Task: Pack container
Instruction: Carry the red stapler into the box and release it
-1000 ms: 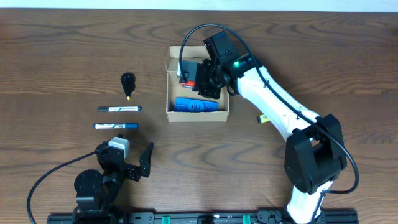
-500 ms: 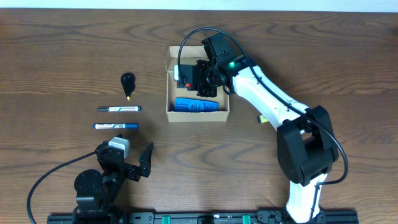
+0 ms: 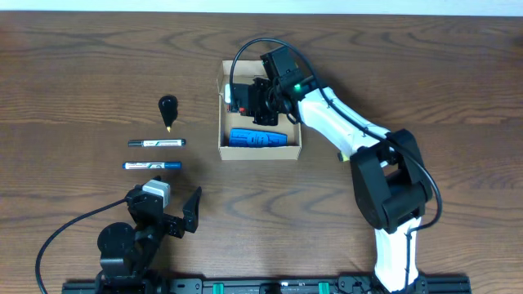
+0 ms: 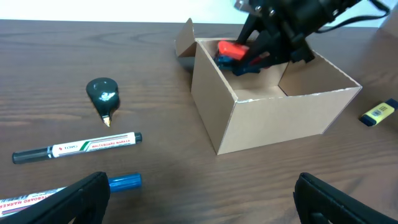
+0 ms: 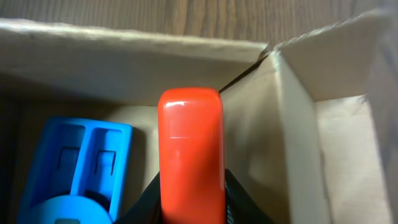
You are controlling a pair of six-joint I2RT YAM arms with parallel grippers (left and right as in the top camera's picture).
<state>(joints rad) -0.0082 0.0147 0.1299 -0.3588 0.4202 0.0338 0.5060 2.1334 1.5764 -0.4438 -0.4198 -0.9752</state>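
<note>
The right hand [image 3: 248,100] has pushed deeper into the container [image 3: 260,153] than a second ago, toward one of its corners, and the arm's elbow has swung in behind it. Nothing else has shifted. The hand is clamped on a red item [image 5: 189,137], which hangs inside the box, and the container sits on the surface directly under the hand. Just beside the red item and lower down, a blue item [image 5: 74,168] lies on the box floor. Ahead of the hand, the cardboard wall and corner seam are close. The risk, as I judge it, is that letting go here drops the red item onto the blue one or leaves it leaning on the wall. Any further push could also shove the light box. Well beyond the box lie a black marker [image 3: 155,143], a blue marker [image 3: 152,166] and a dark cone-shaped piece [image 3: 167,108], none yet packed. Farthest off, the left hand [image 3: 183,219] rests with its jaws apart, empty.
</note>
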